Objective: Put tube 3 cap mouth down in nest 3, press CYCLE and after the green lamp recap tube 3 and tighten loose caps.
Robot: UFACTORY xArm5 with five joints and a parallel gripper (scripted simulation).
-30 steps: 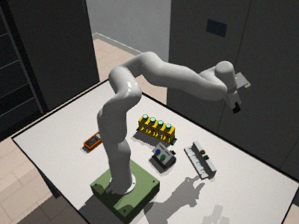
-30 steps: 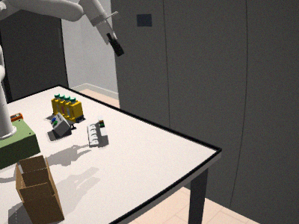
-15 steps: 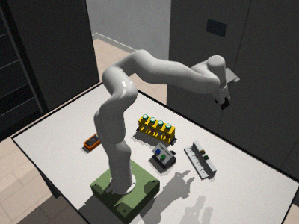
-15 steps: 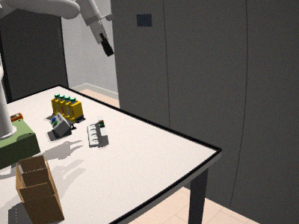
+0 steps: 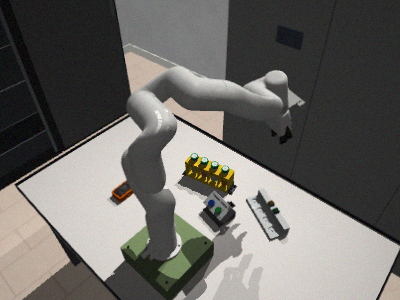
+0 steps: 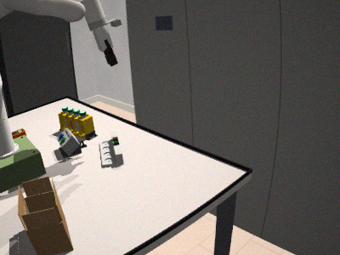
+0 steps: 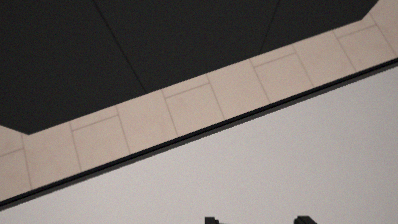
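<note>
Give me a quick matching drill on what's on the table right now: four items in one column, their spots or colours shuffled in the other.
Items:
1. decapping station
2. key housing
3. cap tray
4. hand

Places or states:
A. grey strip with all nests bare, two small lamps at one side
B. high in the air near the table's far edge, holding nothing
C. yellow block with four green caps on
D. grey box with a blue and a green key, between the arm's base and the tubes

Pairs: 1-C, 2-D, 3-A, 4-B
</note>
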